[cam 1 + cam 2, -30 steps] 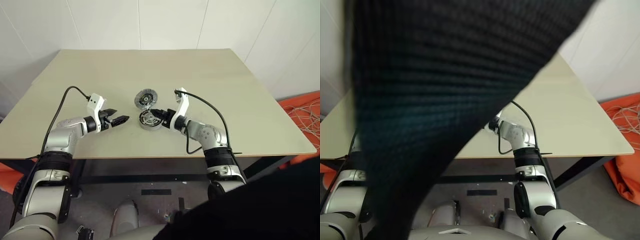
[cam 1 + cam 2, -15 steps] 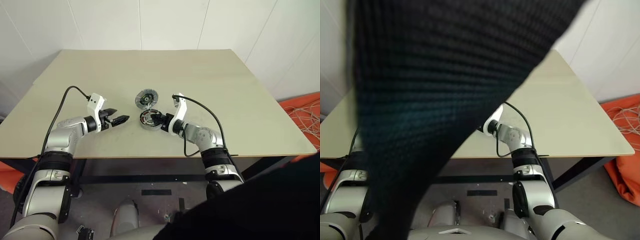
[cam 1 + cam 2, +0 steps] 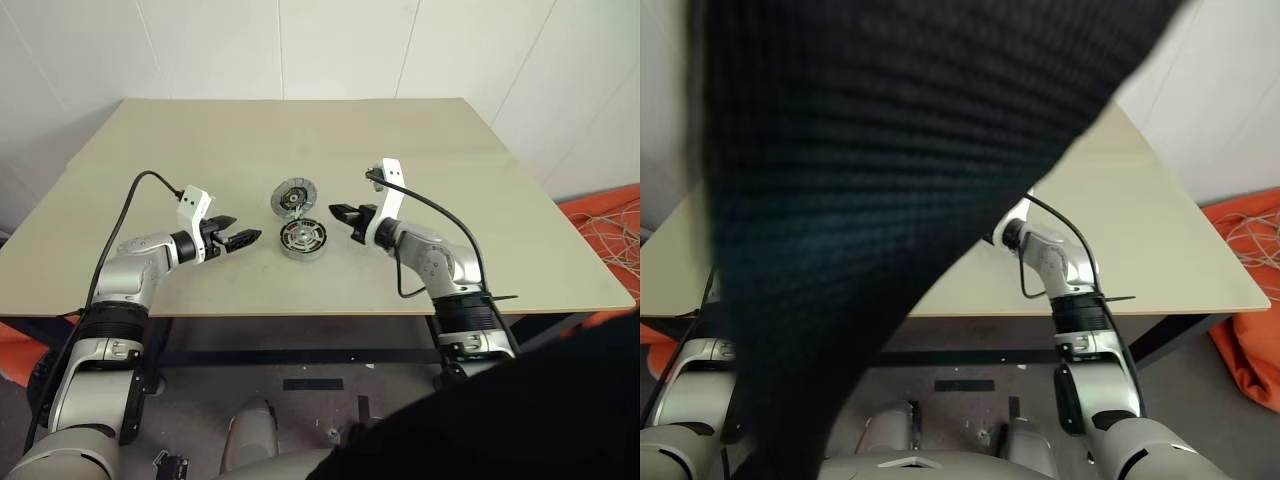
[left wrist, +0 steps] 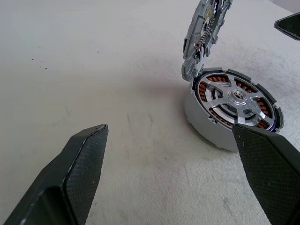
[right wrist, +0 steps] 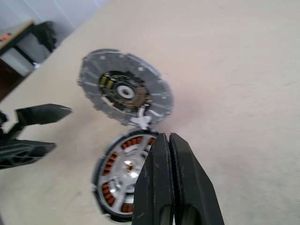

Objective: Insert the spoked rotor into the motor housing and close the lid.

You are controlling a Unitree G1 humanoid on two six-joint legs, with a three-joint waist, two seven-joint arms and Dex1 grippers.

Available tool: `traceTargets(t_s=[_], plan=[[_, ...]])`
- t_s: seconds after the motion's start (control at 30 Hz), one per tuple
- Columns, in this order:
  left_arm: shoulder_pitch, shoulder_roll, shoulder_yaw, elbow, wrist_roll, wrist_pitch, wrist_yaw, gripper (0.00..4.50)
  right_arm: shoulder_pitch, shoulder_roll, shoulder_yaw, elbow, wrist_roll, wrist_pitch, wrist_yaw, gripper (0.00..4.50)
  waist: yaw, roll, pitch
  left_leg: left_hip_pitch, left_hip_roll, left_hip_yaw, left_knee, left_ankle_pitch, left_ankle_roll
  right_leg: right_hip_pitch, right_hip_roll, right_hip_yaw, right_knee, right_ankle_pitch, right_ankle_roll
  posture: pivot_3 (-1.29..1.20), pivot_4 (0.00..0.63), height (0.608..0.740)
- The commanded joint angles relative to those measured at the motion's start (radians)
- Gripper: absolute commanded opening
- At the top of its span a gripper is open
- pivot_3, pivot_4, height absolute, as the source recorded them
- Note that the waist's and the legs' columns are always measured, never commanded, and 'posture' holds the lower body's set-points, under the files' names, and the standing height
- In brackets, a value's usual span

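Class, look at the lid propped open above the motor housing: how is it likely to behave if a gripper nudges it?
The lid stands nearly upright on the motor housing's rim, so a nudge would probably tip it. It looks like rigid metal, unlikely to bend. Being a round disc, it might roll if freed.

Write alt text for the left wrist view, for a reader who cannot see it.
A motor housing sits on a beige table with the spoked rotor seated inside its copper windings, and the lid stands open, tilted up at its far edge. The left hand's two black fingers are spread wide in the foreground, holding nothing.
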Motion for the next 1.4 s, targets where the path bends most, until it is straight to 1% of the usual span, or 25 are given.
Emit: traceTargets(t_s=[0.03,0.17,0.37,0.47,0.67,0.8,0.9,1.03,1.1,1.23,1.4], plan=[[-0.016,0.009,0.006,-0.023,-0.001,-0.015,-0.006,4.5,0.023,-0.039,0.039,-0.031,-0.049,-0.062,0.042,0.04,0.0,0.0,0.0,0.0,0.0,0.0,0.0,0.0,0.0,0.0,0.0,0.0,0.0,0.0,0.0,0.0,0.0,0.74],[-0.014,0.009,0.005,-0.024,-0.001,-0.016,-0.008,4.5,0.043,-0.078,0.064,-0.05,-0.076,-0.09,0.086,0.04,-0.001,0.0,0.0,-0.001,0.0,0.0,0.0,0.0,0.0,0.0,0.0,0.0,0.0,0.0,0.0,0.0,0.0,0.74],[-0.013,0.01,0.004,-0.023,0.0,-0.015,-0.01,4.5,0.074,-0.145,0.154,-0.097,-0.143,-0.157,0.187,0.04,-0.001,0.0,0.0,0.0,0.0,0.0,0.001,0.0,0.001,0.0,0.0,0.0,0.0,0.0,0.0,0.0,0.0,0.74],[-0.012,0.01,0.004,-0.024,0.0,-0.014,-0.011,4.5,0.057,-0.165,0.18,-0.092,-0.182,-0.214,0.215,0.04,-0.002,0.0,0.0,0.0,0.0,0.0,0.001,0.0,0.001,0.0,0.0,0.0,0.0,0.0,0.0,0.0,0.0,0.74],[-0.013,0.01,0.003,-0.02,0.002,-0.018,-0.01,4.5,0.02,-0.196,0.229,-0.053,-0.278,-0.334,0.248,0.04,-0.002,0.0,0.0,0.0,0.0,0.0,0.002,-0.001,0.002,0.001,0.0,0.0,0.0,0.0,0.0,0.0,0.0,0.74],[-0.01,0.01,0.004,-0.023,0.003,-0.021,-0.006,4.5,0.005,-0.193,0.246,-0.023,-0.333,-0.395,0.23,0.04,-0.002,0.0,0.0,0.0,0.0,0.0,0.003,-0.002,0.003,0.001,0.0,0.0,0.0,0.0,0.0,0.0,0.0,0.74],[-0.007,0.011,0.006,-0.025,0.004,-0.024,-0.003,4.5,0.004,-0.195,0.259,-0.026,-0.339,-0.433,0.273,0.56,-0.003,0.0,0.0,0.0,0.0,0.0,0.003,-0.002,0.003,0.001,0.0,0.0,0.0,0.0,0.0,0.0,0.0,0.74],[-0.002,0.01,0.009,-0.03,0.003,-0.025,0.001,4.5,0.004,-0.206,0.284,-0.008,-0.376,-0.477,0.308,1.81,-0.003,0.0,0.0,0.0,0.0,0.0,0.004,-0.002,0.004,0.001,0.0,0.0,0.0,0.0,0.0,0.0,0.0,0.74],[0.003,0.009,0.01,-0.033,0.002,-0.027,0.003,4.5,-0.009,-0.21,0.302,0.011,-0.406,-0.493,0.314,2.54,-0.003,0.0,0.0,0.0,0.0,0.0,0.004,-0.002,0.004,0.001,0.0,0.0,0.0,0.0,0.0,0.0,0.0,0.74],[0.012,0.007,0.012,-0.037,0.0,-0.028,0.007,4.5,-0.026,-0.215,0.341,0.02,-0.425,-0.516,0.389,3.84,-0.003,0.0,0.0,0.0,0.0,0.0,0.005,-0.003,0.005,0.002,0.0,0.0,0.001,0.0,0.0,0.0,0.0,0.74],[0.018,0.002,0.014,-0.042,-0.002,-0.028,0.015,4.5,-0.084,-0.213,0.398,0.08,-0.46,-0.583,0.48,3.84,-0.003,0.0,0.0,0.0,0.0,0.0,0.006,-0.003,0.005,0.002,0.0,0.0,0.001,0.0,0.0,0.0,0.0,0.74]])
